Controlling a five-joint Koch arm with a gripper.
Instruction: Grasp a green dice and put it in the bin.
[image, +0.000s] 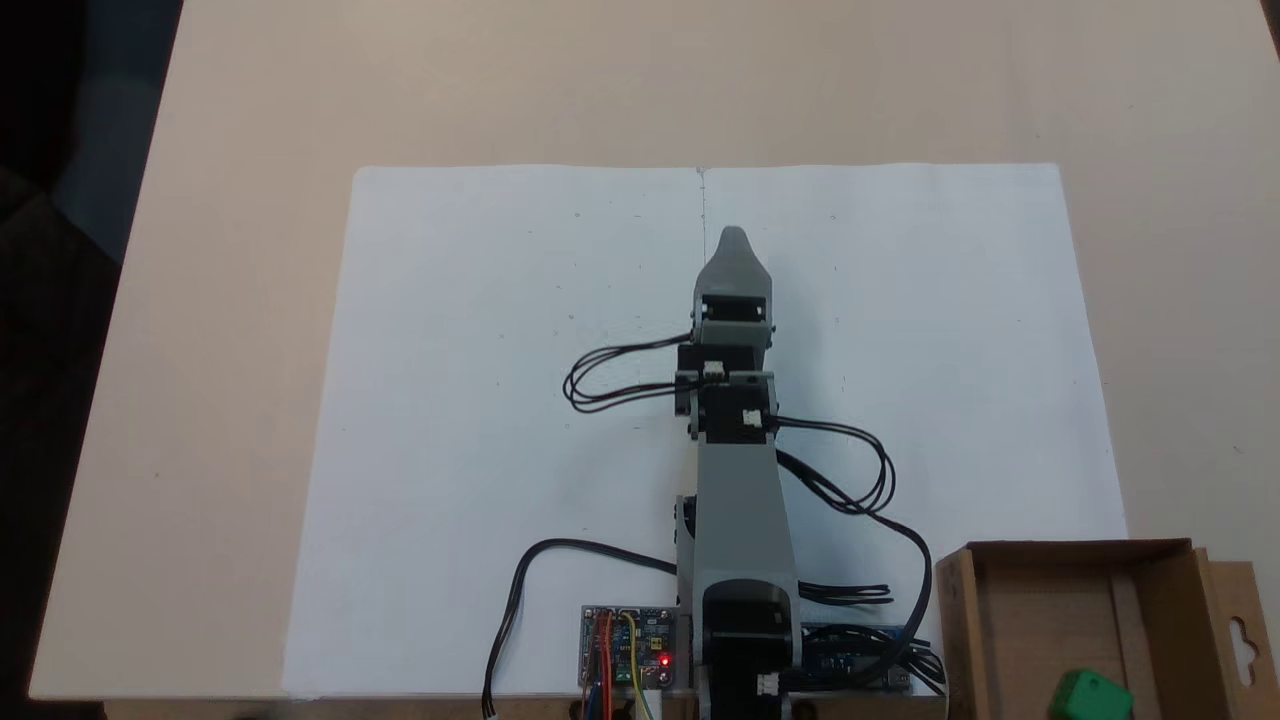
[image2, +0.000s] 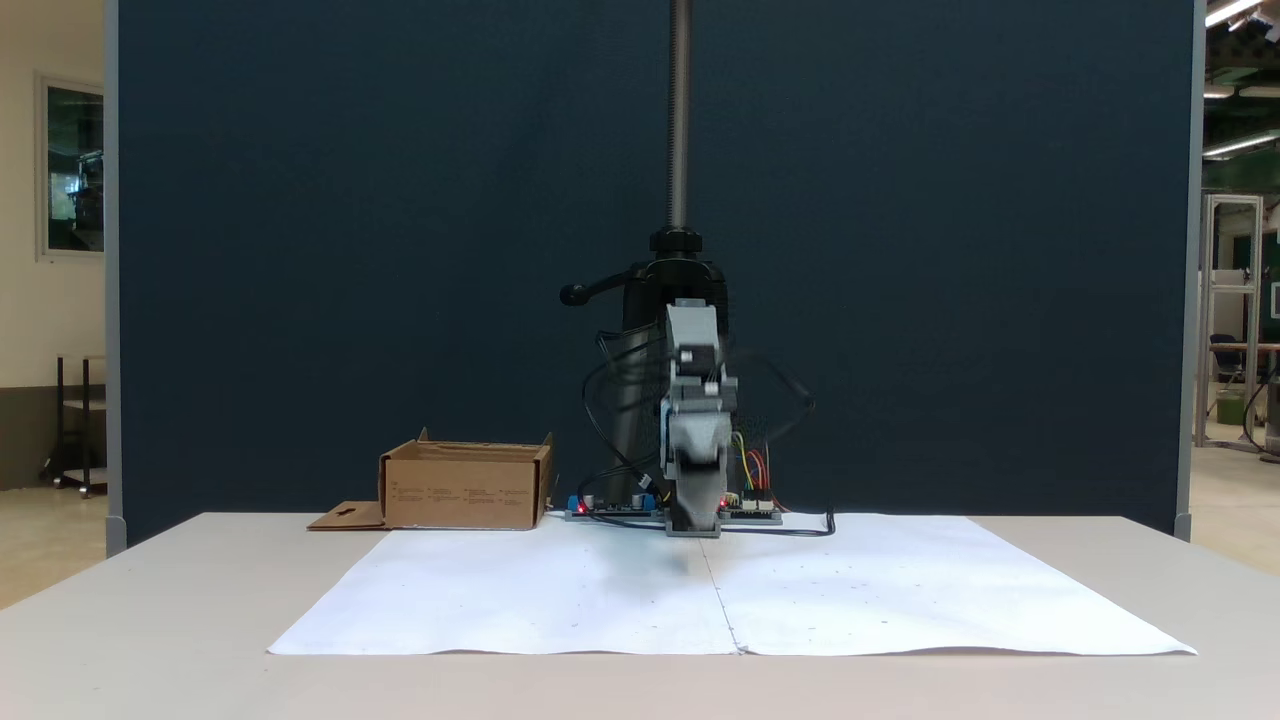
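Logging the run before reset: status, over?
Gripper over the white paper, holding nothing; open or shut unclear. Green dice already inside the bin. Nothing in the way.

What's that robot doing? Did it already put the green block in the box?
Yes, it looks that way. The green dice is lying inside the brown cardboard bin, at the lower right corner in a fixed view. The small grey robot arm is stretched out over the white paper in the middle of the table, away from the bin. Its tool holds nothing; whether it is open or shut cannot be told from here.
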